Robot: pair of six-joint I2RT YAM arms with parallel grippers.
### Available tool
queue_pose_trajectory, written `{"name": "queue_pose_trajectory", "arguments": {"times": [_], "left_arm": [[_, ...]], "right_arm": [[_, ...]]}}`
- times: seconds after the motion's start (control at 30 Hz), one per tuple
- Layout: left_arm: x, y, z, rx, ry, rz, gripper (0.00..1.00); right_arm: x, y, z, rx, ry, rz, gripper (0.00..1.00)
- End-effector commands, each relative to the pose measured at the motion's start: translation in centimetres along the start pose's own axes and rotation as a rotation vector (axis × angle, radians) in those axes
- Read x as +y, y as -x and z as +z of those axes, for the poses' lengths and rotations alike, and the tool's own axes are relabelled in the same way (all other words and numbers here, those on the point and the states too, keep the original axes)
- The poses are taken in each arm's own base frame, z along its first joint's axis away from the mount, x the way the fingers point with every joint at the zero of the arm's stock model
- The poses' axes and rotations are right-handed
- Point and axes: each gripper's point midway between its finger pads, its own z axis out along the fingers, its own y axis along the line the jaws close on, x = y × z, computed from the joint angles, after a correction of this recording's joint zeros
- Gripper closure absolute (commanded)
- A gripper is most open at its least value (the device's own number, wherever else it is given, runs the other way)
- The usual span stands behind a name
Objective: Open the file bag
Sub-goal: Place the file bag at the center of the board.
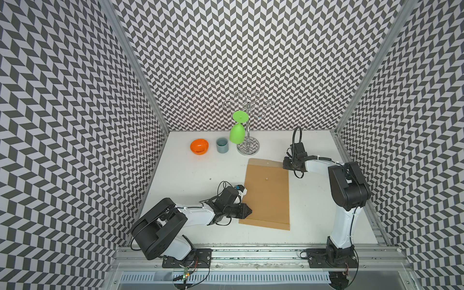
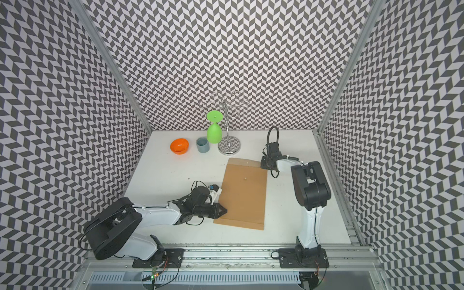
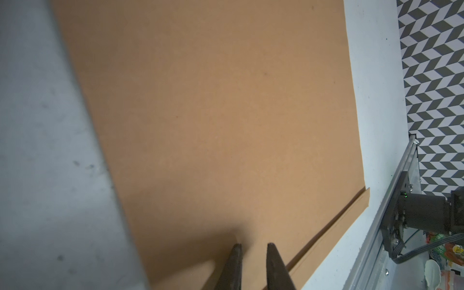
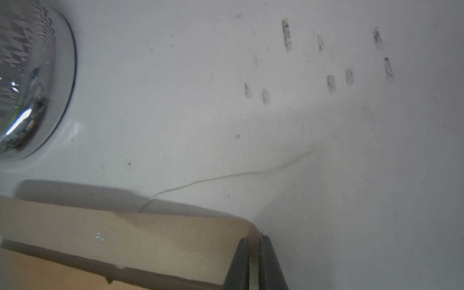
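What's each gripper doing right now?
Left gripper: slightly open, empty, tips over the envelope.
Right gripper: closed on a corner of the envelope's flap.

A: Top views?
B: Both high at the front, angled down over the whole table (image 1: 188,175); nearly the same picture.
A: Left wrist?
B: Close above the envelope (image 3: 213,113), looking past the left fingers (image 3: 234,266) across its near end.
A: Right wrist?
B: Very close, low, past the right fingers (image 4: 270,263) at the envelope's far flap; shares the rack base (image 4: 37,88) with the tops.
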Motion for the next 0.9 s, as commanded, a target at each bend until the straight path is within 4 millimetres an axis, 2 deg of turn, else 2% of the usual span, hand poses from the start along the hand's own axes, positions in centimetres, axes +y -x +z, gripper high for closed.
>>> {"name": "queue_pose_trajectory", "arguments": {"times": [0.0,0.23,0.4,0.5,0.63,0.87], "left_arm": [[-0.2,-0.4,0.4,0.027,-0.003,0.006,0.79],[-0.9,-1.4,1.1,0.057,-0.015,0.018,0.79],[-0.6,-1.3,1.0,0.058,0.01,0.023,0.79],[-0.6,-0.8,0.9,0.055,0.033,0.036,0.79],[-1.1,0.2,0.3,0.035,0.051,0.057,0.79],[-1.8,2.5,-1.1,-0.006,0.098,0.116,0.78]], "right_arm": [[-0.2,-3.4,2.0,0.122,-0.038,-0.042,0.89],[1.2,-3.0,2.6,0.131,-0.028,-0.071,0.87],[0.8,-2.8,2.1,0.115,-0.044,-0.057,0.84],[0.7,-1.8,1.2,0.094,-0.034,-0.038,0.73],[1.0,0.1,-0.4,0.047,-0.006,-0.009,0.63],[1.6,1.7,-2.8,-0.009,0.031,0.014,0.45]]}}
